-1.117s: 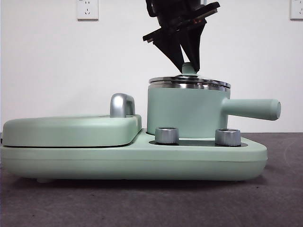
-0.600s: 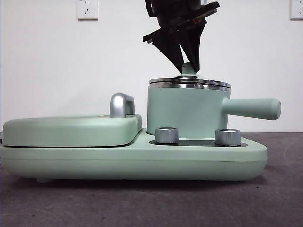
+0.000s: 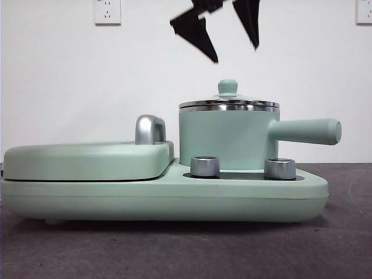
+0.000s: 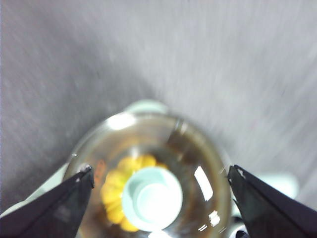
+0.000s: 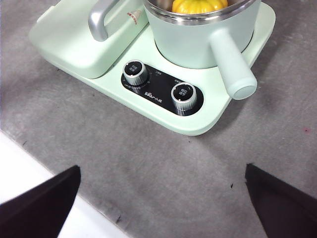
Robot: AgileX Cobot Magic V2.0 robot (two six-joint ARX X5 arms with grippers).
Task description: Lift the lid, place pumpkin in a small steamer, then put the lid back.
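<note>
- The lid (image 3: 228, 102) sits flat on the steamer (image 3: 224, 138), its steel rim on the pot's rim and its mint knob upright on top.
- The left gripper (image 3: 232, 43) hangs above the knob, apart from it. Its jaws are spread wide and hold nothing.
- The left wrist view is blurred; it looks straight down between the two jaws at the lid (image 4: 148, 173), with the knob at the middle of the glass.
- The pumpkin (image 4: 116, 191) shows yellow through the glass, inside the steamer, partly hidden under the knob.
- The right wrist view shows the pumpkin (image 5: 199, 5) in the pot from farther off, at the edge of the picture.
- The steamer stands on the right part of a mint-green base (image 3: 174, 195), behind two steel dials (image 3: 204, 166). Its handle points toward the right in the front view.
- A flat griddle cover (image 3: 87, 160) with a steel handle lies on the base's left part.
- The right gripper (image 5: 158, 208) waits over the grey table (image 5: 148, 163) near the base, its jaws wide apart and empty.
</note>
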